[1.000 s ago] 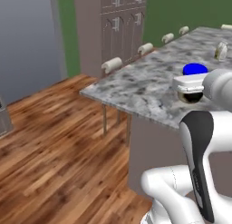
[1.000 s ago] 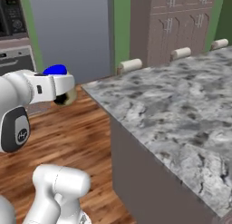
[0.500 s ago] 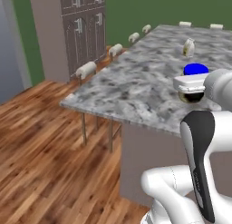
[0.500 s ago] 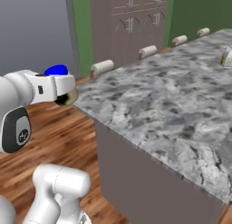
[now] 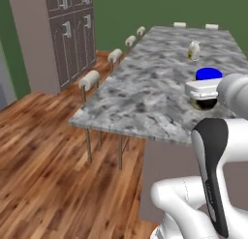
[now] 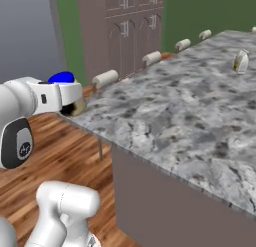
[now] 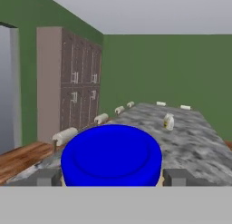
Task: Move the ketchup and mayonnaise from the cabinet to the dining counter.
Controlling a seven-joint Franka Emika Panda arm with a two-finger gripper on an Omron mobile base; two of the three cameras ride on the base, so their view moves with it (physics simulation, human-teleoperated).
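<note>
Gripping mayonnaise [image 7: 111,154], pincer [image 7: 111,177] wide.

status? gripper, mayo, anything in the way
Gripper shut on the mayonnaise, carried at the dining counter near end. Small carton stands far down the counter. Near end bare.

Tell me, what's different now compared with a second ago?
The whole robot has driven and turned along the dining counter, so the room looks shifted; nothing on the counter itself moved. The gripper stays closed on the blue-lidded mayonnaise jar, carried in the same pose. The small carton stands where it was.
</note>
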